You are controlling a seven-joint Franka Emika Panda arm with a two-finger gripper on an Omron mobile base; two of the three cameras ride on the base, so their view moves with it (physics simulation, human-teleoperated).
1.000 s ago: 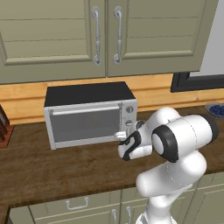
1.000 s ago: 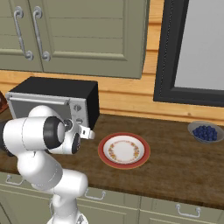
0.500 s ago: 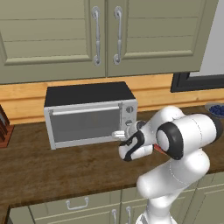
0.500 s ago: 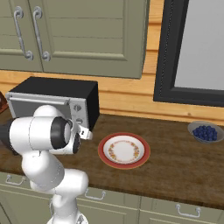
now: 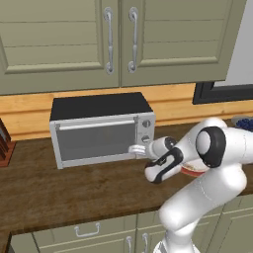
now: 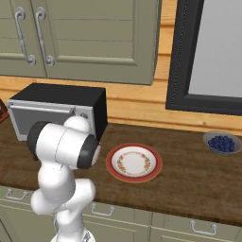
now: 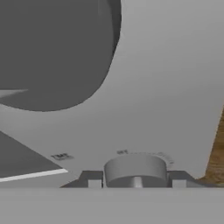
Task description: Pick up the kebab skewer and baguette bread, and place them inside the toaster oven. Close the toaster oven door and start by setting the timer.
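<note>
On the counter, toaster oven (image 5: 101, 129): stood shut under the wall cabinets, long axis running left to right
Toaster oven door (image 5: 94, 141): was up and closed; skewer and bread could not be seen
Gripper (image 5: 134, 149): was at the knob column on the oven's right end, reaching leftward
Timer knob (image 7: 136, 169): sat straight ahead between the fingertips (image 7: 91, 179), which stood open on both sides of it
Writing: small print arced above the knob, too blurred to read
</note>
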